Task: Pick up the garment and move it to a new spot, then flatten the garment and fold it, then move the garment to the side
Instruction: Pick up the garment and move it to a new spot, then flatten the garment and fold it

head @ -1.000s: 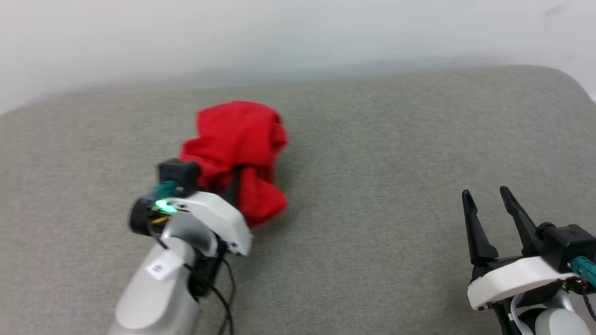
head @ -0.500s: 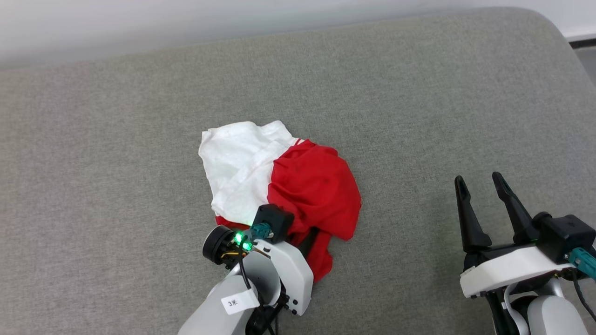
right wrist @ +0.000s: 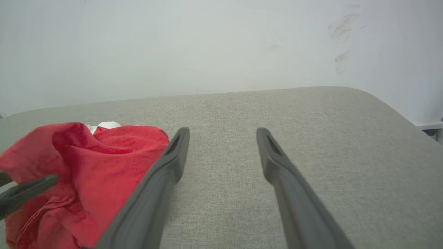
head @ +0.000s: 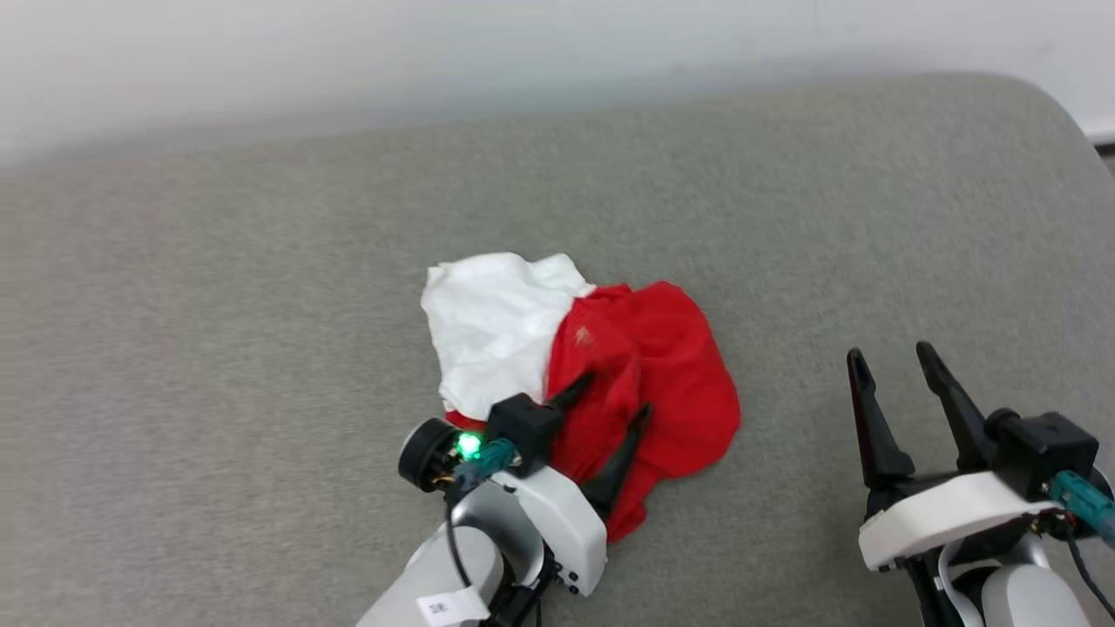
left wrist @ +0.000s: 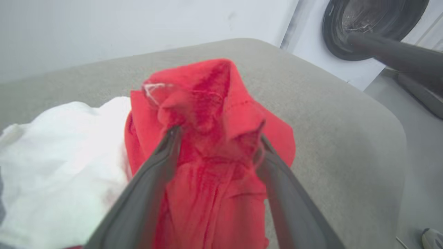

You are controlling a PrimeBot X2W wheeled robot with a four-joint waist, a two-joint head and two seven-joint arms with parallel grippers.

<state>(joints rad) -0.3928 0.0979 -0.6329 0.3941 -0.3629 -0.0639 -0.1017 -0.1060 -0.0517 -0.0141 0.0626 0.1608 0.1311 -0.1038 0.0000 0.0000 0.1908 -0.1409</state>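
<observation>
The left end effector [head: 612, 402] stands spread, its two dark fingers [left wrist: 152, 180] apart with a ridge of red cloth bunched up between them. The tips rest against the fabric on either side, and nothing is pinched.

That cloth is the garment [head: 671, 366], a crumpled heap lying near the middle of the grey cushion [head: 261, 348], just ahead of the left wrist. It is thin and soft, full of folds. One part is bright red, and a white part [head: 496, 322] joins it on the far left. A short line of white stitching shows on the red near the top of the ridge in the left wrist view. No print or striped trim shows in these folds.

The heap's long axis runs from the white part at the far left to the red part at the near right, and a red flap trails toward the robot beside the wrist. I cannot tell which way the collar or hem points.

The right end effector [head: 890, 357] hangs well to the right of the heap, fingers spread, with bare cushion between them. In the right wrist view, the red bundle lies just left of its left finger.

Beyond the cushion stands a pale wall [head: 523, 61]. The left wrist view also catches the round dark door of a washing machine [left wrist: 363, 31] off to the right.
</observation>
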